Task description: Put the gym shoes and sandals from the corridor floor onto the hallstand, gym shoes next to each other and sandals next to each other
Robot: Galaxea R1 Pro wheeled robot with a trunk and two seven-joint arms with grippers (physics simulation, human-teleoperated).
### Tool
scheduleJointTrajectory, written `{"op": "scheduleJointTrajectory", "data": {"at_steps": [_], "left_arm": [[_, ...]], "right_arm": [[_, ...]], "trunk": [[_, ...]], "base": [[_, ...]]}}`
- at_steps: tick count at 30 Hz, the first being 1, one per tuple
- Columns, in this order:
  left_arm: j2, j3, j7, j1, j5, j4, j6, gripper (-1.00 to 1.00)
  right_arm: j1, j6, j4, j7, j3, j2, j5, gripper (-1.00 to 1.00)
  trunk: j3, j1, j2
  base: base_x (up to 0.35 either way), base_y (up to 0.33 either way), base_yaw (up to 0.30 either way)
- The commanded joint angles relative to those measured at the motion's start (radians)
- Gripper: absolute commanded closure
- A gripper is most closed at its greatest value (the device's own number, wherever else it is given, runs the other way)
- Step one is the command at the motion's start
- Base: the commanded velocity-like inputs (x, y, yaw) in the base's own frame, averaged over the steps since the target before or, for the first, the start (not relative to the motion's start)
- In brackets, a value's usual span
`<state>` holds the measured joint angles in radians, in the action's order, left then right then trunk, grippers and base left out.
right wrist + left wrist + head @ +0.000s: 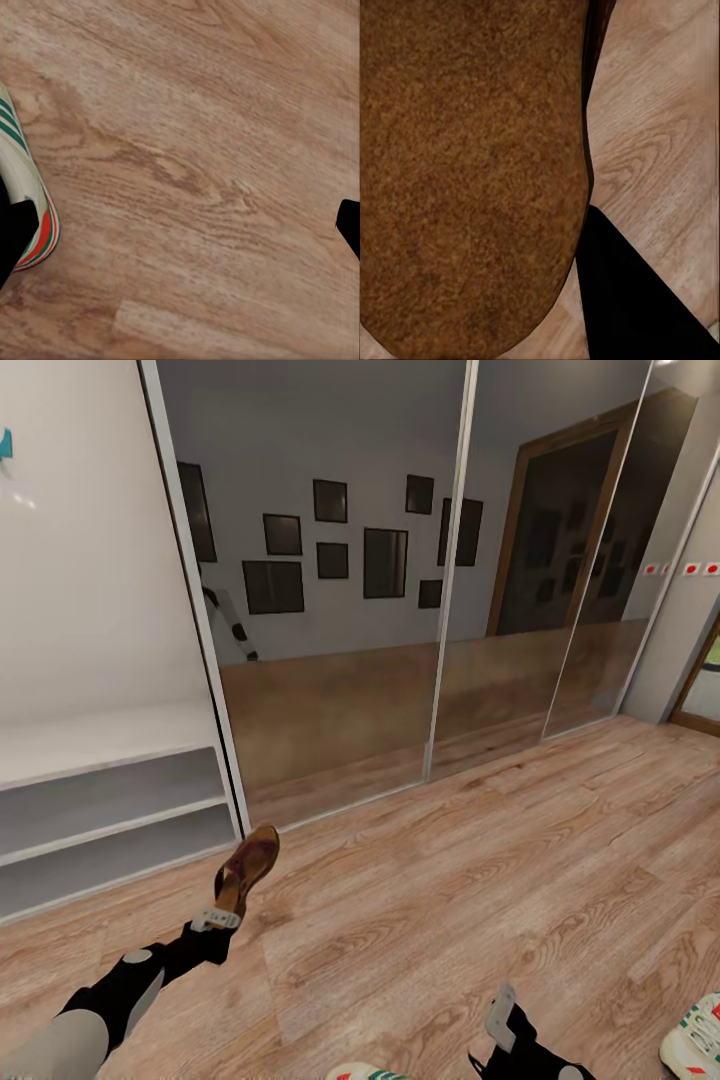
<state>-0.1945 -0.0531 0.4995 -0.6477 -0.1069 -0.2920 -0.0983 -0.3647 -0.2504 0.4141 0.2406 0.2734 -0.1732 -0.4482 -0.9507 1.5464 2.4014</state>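
Flat brown sandal (247,870), grainy sole, pinched in left gripper (222,916); right gripper (180,225) jaws spread above wood-plank floor (480,880).

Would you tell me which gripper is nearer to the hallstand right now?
Left. The left gripper, holding a sandal, is just in front of the hallstand; the right gripper is farther off, over the floor.
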Motion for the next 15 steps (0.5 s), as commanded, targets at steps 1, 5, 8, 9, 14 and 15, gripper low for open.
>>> {"op": "scheduleJointTrajectory", "data": {"at_steps": [1, 5, 8, 9, 14, 15], "left_arm": [[0.001, -0.007, 0.013, -0.007, -0.014, 0.001, -0.006, 1.0], [0.006, -0.007, 0.049, -0.038, -0.014, 0.001, 0.014, 1.0], [0.012, -0.007, 0.059, -0.049, -0.014, 0.001, 0.049, 1.0], [0.014, -0.006, 0.062, -0.051, -0.014, 0.001, 0.064, 1.0], [0.015, 0.009, 0.067, -0.046, -0.016, 0.002, 0.086, 1.0], [0.015, 0.009, 0.067, -0.045, -0.016, 0.002, 0.086, 1.0]], "right_arm": [[0.0, -0.004, -0.002, 0.001, -0.002, 0.0, -0.01, -1.0], [0.0, -0.004, -0.017, 0.0, -0.044, 0.0, -0.004, -1.0], [0.0, -0.003, -0.021, 0.001, -0.101, 0.0, -0.003, -1.0], [0.0, -0.003, -0.022, 0.001, -0.127, 0.0, -0.003, -1.0], [0.0, -0.003, -0.024, 0.003, -0.181, 0.0, -0.003, -1.0], [0.0, -0.003, -0.024, 0.003, -0.182, 0.0, -0.003, -1.0]], "trunk": [[-0.004, 0.004, 0.008], [-0.017, 0.019, 0.036], [-0.026, 0.031, 0.057], [-0.029, 0.034, 0.064], [-0.045, 0.054, 0.099], [-0.049, 0.054, 0.099]], "base": [[0.0, 0.0, 0.0], [0.0, 0.0, 0.0], [0.0, 0.0, 0.0], [0.0, 0.0, 0.0], [0.0, 0.0, 0.0], [0.0, 0.0, 0.0]]}}
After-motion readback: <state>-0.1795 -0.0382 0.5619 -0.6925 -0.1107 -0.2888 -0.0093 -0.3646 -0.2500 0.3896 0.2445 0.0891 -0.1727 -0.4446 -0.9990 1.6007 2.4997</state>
